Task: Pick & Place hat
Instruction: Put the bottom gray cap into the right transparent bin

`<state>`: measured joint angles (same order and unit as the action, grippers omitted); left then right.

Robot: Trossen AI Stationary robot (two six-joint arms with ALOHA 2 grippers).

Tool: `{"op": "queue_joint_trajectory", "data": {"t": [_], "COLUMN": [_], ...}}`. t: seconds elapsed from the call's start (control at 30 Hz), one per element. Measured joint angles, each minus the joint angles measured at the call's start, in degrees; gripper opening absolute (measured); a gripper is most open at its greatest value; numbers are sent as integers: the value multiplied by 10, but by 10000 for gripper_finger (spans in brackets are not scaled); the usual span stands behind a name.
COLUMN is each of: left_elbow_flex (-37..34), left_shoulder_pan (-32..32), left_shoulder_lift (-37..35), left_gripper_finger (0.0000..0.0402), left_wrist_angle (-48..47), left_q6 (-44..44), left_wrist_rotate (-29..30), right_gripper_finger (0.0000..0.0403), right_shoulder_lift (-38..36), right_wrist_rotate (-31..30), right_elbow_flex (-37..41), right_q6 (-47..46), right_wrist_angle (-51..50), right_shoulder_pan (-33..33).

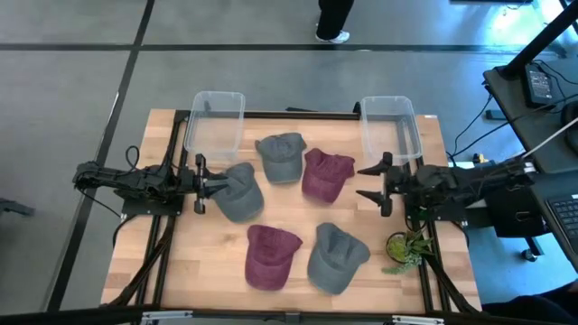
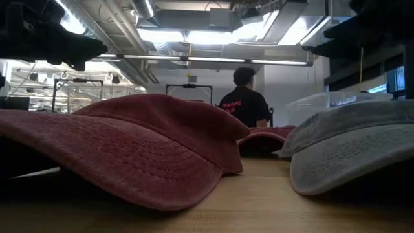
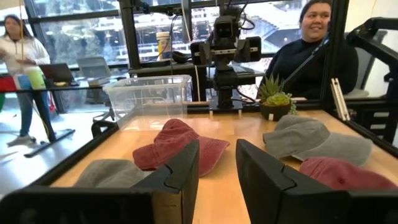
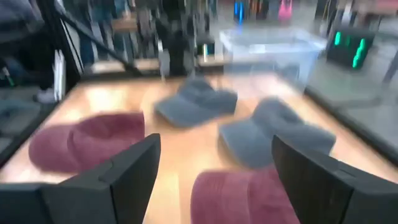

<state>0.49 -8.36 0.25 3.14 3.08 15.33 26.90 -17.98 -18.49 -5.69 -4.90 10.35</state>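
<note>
Wooden worktop [image 1: 181,271] under lab room, grey floor beyond. Lower frame: maroon hat [image 1: 269,254] beside grey hat [image 1: 336,256], both with brims toward bottom edge; small potted plant [image 1: 400,246] at lower right. Mid frame: left gripper [image 1: 200,183] level, jaws partly spread, nothing between them, in the air above grey hat [image 1: 237,191] at centre-left. Right gripper [image 1: 372,181] jaws spread wide, empty, near maroon hat [image 1: 323,175]. Farther: grey hat [image 1: 280,155], two clear bins [image 1: 215,120], [image 1: 389,125] at far edge.
</note>
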Motion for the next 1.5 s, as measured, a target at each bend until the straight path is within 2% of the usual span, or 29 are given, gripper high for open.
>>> {"op": "queue_joint_trajectory", "data": {"t": [0.2,0.47,0.67,0.8,1.0,1.23,1.33,1.5], "left_elbow_flex": [0,0,0,0,0,0,0,0], "left_shoulder_pan": [0,0,0,0,0,0,0,0], "left_shoulder_lift": [0,0,0,0,0,0,0,0], "left_gripper_finger": [98,102,98,100,101,100,102,100], "left_wrist_angle": [0,0,0,0,0,0,0,0], "left_q6": [-8,-8,-8,-8,-8,-8,-8,-8], "left_wrist_rotate": [0,0,0,0,2,2,2,2], "right_gripper_finger": [304,304,304,304,304,299,282,254], "right_shoulder_lift": [171,389,522,590,664,727,730,690], "right_wrist_rotate": [27,46,114,127,120,83,83,80], "right_elbow_flex": [-121,-256,-312,-328,-331,-335,-334,-330], "right_q6": [-77,-232,-397,-453,-496,-489,-475,-446], "right_wrist_angle": [-113,-252,-268,-272,-275,-281,-284,-289], "right_shoulder_pan": [27,114,156,173,182,182,182,182]}}
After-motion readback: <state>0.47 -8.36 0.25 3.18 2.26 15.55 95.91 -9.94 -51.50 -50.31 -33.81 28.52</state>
